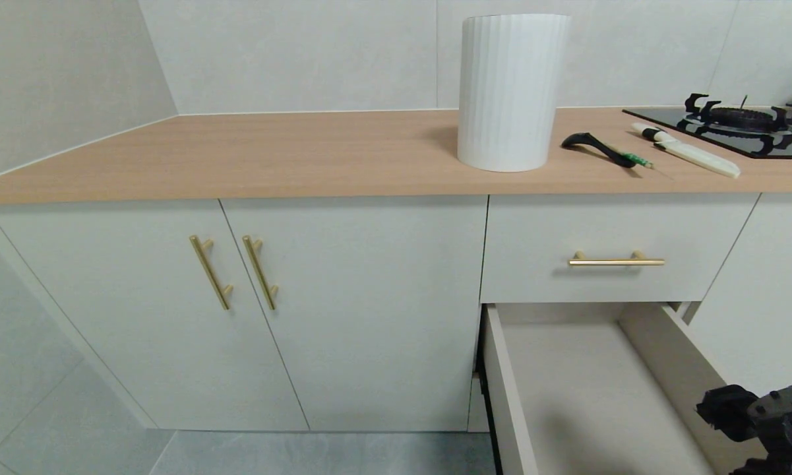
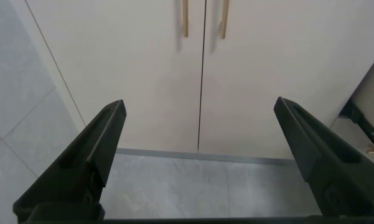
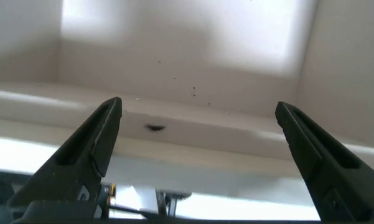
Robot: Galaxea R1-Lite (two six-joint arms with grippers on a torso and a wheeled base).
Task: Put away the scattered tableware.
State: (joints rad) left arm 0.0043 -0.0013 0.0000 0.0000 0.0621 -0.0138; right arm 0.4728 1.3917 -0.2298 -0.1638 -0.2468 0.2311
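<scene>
On the countertop (image 1: 270,155) a tall container (image 1: 509,92) stands right of centre. Just right of it lies a handled tool (image 1: 600,150), then a knife (image 1: 689,150), with the hob (image 1: 742,125) far right behind them. Below, a two-door cabinet (image 1: 237,310) sits left and a shut drawer (image 1: 616,224) right. Under that, an open drawer (image 1: 504,389) juts out toward the near side.

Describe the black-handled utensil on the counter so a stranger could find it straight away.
On the wooden countertop, find the tall white ribbed canister. Just to its right lies the black-handled utensil. Unlike the long white implement beside it, it is short, curved and dark, with a green tip.
</scene>
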